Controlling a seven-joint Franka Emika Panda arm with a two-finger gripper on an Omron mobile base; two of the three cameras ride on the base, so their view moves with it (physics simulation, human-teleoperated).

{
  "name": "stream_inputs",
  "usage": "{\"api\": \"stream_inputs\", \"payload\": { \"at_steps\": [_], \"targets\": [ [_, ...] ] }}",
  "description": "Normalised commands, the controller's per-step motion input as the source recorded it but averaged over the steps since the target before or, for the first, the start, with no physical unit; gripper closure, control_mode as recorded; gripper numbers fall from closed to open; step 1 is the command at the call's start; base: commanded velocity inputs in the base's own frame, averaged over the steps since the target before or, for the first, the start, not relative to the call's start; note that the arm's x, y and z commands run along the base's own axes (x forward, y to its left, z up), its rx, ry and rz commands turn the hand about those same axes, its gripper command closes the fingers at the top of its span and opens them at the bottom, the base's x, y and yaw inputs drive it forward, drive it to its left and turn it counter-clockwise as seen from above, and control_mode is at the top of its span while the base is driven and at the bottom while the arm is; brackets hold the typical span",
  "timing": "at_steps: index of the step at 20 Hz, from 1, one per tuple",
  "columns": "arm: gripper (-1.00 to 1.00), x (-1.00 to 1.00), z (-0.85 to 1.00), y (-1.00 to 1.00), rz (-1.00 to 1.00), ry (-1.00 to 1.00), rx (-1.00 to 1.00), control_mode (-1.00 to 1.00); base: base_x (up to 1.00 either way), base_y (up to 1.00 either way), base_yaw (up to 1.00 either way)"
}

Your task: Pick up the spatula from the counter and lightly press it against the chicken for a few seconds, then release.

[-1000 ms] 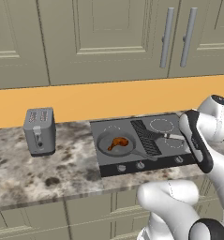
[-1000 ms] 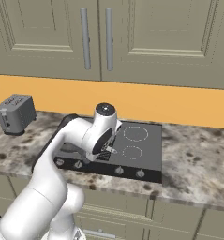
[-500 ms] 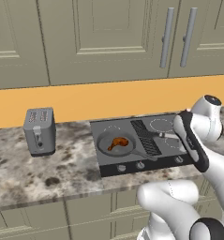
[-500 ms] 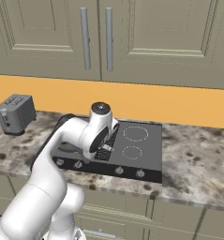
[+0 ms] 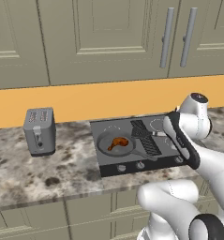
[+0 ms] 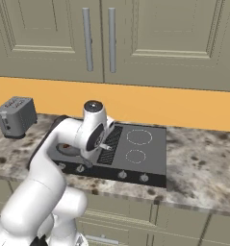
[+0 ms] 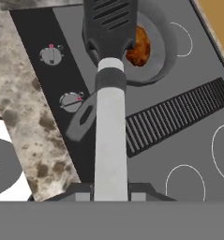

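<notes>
My gripper (image 7: 111, 193) is shut on the pale handle of the spatula (image 7: 110, 136). Its black slotted head points away from me, toward the grey pan (image 7: 161, 45). The browned chicken (image 7: 140, 46) lies in that pan, partly hidden in the hand view by the spatula head; the two do not touch. In the left base view the spatula (image 5: 141, 128) hovers over the stove just right of the pan (image 5: 104, 146) and the chicken (image 5: 117, 142), and the gripper (image 5: 164, 134) sits at the end of the arm. The arm hides most of the pan (image 6: 67, 150) in the right base view.
The black stove (image 5: 132, 164) has front knobs (image 7: 70, 101) and a ribbed centre grille (image 7: 179, 117). The pan's handle (image 7: 83, 117) points toward the knobs. A grey toaster (image 5: 39, 131) stands left on the speckled counter (image 5: 48, 173). Cabinets hang above.
The arm has carried the spatula leftward across the stove, toward the pan with the chicken. The grip stayed shut.
</notes>
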Motion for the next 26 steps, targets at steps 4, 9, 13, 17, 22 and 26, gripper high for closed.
{"api": "stream_inputs", "payload": {
  "at_steps": [4,9,13,17,22,26],
  "targets": [
    [1.0,0.18,0.0,0.2,0.0,0.0,-0.06,-1.0,0.0,0.0,0.0],
    [1.0,0.14,-0.01,0.18,0.0,0.0,-0.05,-1.0,0.0,0.0,0.0],
    [1.0,0.15,-0.09,0.16,0.0,0.02,-0.07,-1.0,0.0,0.0,0.0],
    [1.0,0.17,-0.08,0.18,0.0,0.03,-0.07,-1.0,0.0,0.0,0.0],
    [1.0,0.18,-0.02,0.15,0.0,0.02,-0.05,-1.0,0.0,0.0,0.0],
    [1.0,0.13,0.0,0.05,0.0,0.01,-0.04,-1.0,0.0,0.0,0.0]
  ]
}}
